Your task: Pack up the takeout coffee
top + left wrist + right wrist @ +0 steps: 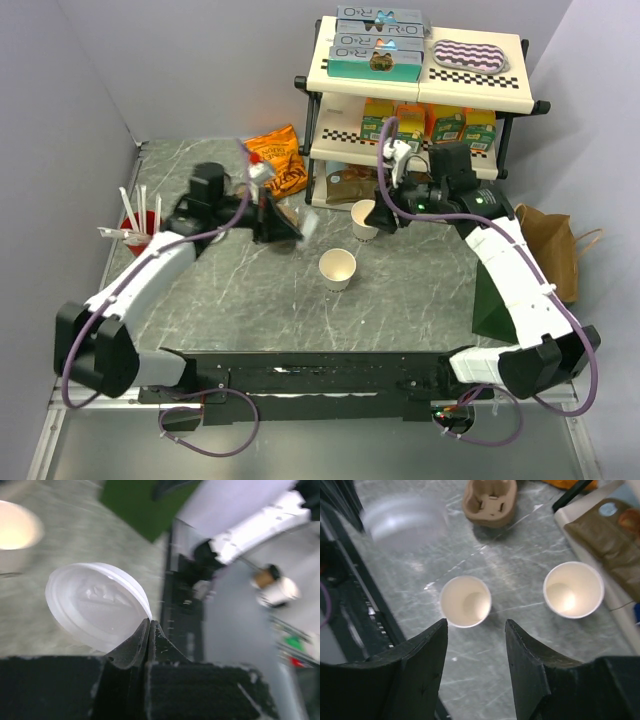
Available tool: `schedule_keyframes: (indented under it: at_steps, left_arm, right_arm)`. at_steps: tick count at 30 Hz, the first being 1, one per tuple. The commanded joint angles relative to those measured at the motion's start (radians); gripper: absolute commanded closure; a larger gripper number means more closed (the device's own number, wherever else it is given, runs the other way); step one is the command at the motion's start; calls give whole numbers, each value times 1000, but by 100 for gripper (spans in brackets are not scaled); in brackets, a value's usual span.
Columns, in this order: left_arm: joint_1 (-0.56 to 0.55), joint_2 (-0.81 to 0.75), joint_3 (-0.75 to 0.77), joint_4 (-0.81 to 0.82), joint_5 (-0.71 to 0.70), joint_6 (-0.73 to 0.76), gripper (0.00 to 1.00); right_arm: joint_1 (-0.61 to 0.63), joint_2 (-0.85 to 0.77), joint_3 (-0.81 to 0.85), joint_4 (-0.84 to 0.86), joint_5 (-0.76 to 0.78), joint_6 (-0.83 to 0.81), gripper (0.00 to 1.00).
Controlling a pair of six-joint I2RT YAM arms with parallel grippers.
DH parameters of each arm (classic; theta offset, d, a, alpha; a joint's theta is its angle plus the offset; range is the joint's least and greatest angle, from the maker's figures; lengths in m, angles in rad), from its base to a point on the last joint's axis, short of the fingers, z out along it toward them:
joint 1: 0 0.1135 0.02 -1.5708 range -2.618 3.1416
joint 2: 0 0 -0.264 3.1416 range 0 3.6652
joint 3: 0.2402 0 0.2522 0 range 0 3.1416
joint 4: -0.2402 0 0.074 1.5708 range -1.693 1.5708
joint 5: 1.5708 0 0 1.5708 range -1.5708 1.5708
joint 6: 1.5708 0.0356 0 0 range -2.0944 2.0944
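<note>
Two like cream paper cups stand open and lidless on the table. One (pixel 338 268) is in the middle and also shows in the right wrist view (pixel 465 601). The other (pixel 364 218) stands by the shelf (pixel 573 589). I cannot tell which is the takeout coffee. My left gripper (pixel 278 228) is shut on the rim of a round white plastic lid (pixel 95 605) and holds it in the air left of the cups; its fingertips (pixel 150 622) are pressed together. My right gripper (pixel 476 625) is open and empty above the two cups. The brown pulp carrier (pixel 490 500) lies left of them.
A three-tier shelf (pixel 420 95) with boxes and cartons stands at the back. An orange snack bag (pixel 280 160) lies left of it. A red cup with straws (pixel 135 228) is at the left. A brown paper bag (pixel 555 245) and a green object (pixel 492 300) are at the right.
</note>
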Motion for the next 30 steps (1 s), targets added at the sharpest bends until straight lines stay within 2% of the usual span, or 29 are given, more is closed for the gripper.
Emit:
schedule_keyframes:
  at_steps: [1,5,7,8,9,13,14,17,18,25,30]
  left_arm:
    - [-139,60,-48,493,115,-370,99]
    - [-172,117,-88,645,161,-447,99]
    - [-198,172,-128,804,174,-617,99]
    - [-210,195,-142,1023,180,-688,99]
    - [-233,246,-151,1109,185,-808,99]
    - [-253,359,-114,1286,180,-924,99]
    - [-253,382,-108,1382,178,-954,99]
    - [-246,497,-71,1554,169,-1125,99]
    - [-236,549,-62,1679,160,-1223,99]
    - [-176,680,-39,1890,99,-1435,99]
    - [-150,698,-54,1885,83,-1445,99]
  right_arm:
    - [-37,-94,-20,-20,-171,81,42]
    - [-38,-134,-74,-37,-193,32,40]
    - [-40,-152,-131,-33,-194,13,39]
    - [-40,-154,-145,-34,-197,10,39]
    - [-41,-155,-163,-37,-201,6,39]
    - [-43,-154,-209,-27,-213,12,38]
    - [-43,-155,-215,-22,-213,16,38]
    - [-43,-143,-226,-13,-224,18,37]
    - [-43,-138,-222,-14,-228,15,37]
    - [-44,-86,-182,-42,-227,-25,36]
    - [-44,-57,-186,-19,-230,-8,35]
